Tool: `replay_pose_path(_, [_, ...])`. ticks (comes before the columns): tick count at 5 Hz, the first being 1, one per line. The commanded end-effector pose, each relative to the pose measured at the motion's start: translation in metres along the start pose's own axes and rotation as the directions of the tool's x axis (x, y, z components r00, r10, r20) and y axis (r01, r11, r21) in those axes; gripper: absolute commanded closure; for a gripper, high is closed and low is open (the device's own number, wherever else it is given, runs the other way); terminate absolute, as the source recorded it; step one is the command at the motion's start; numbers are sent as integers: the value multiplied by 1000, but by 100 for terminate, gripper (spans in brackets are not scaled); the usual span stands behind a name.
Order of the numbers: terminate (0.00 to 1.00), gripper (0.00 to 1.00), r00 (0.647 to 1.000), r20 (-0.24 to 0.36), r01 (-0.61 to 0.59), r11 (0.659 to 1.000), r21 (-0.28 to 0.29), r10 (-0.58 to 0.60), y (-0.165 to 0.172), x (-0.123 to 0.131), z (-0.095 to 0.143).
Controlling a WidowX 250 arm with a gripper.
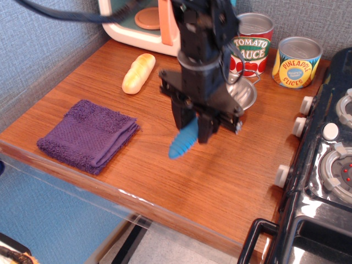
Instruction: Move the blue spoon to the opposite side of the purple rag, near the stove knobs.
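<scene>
My gripper [192,127] is shut on the blue spoon [183,139]. Its ribbed blue handle hangs down from between the fingers above the wooden counter. The spoon's head is hidden inside the gripper. The purple rag [88,135] lies folded at the counter's front left, well to the left of the gripper. The stove knobs [299,126] line the left edge of the black stove [324,181] at the right, with a stretch of counter between them and the gripper.
A yellow bread roll [138,73] lies at the back left. A steel bowl [246,94] is partly hidden behind the arm. A tomato sauce can [251,45], a pineapple can [297,61] and a toy microwave [143,22] stand along the back.
</scene>
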State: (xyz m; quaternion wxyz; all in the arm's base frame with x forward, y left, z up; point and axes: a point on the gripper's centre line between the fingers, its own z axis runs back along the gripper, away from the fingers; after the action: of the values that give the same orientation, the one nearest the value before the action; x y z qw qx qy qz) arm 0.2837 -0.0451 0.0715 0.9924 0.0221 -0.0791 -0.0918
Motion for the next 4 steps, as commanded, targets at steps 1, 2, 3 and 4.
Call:
replay_pose_path(1, [0, 100, 990, -75, -124, 991, -42, 120, -18, 10, -15])
replay_pose_path(2, [0, 100, 985, -103, -143, 989, -44, 138, -22, 10, -33])
replay_pose_path(3, [0, 100, 986, -123, -117, 993, -35, 111, -23, 6, -43])
replay_pose_path(4, [0, 100, 987, -135, -97, 995, -31, 92, -25, -3, -47])
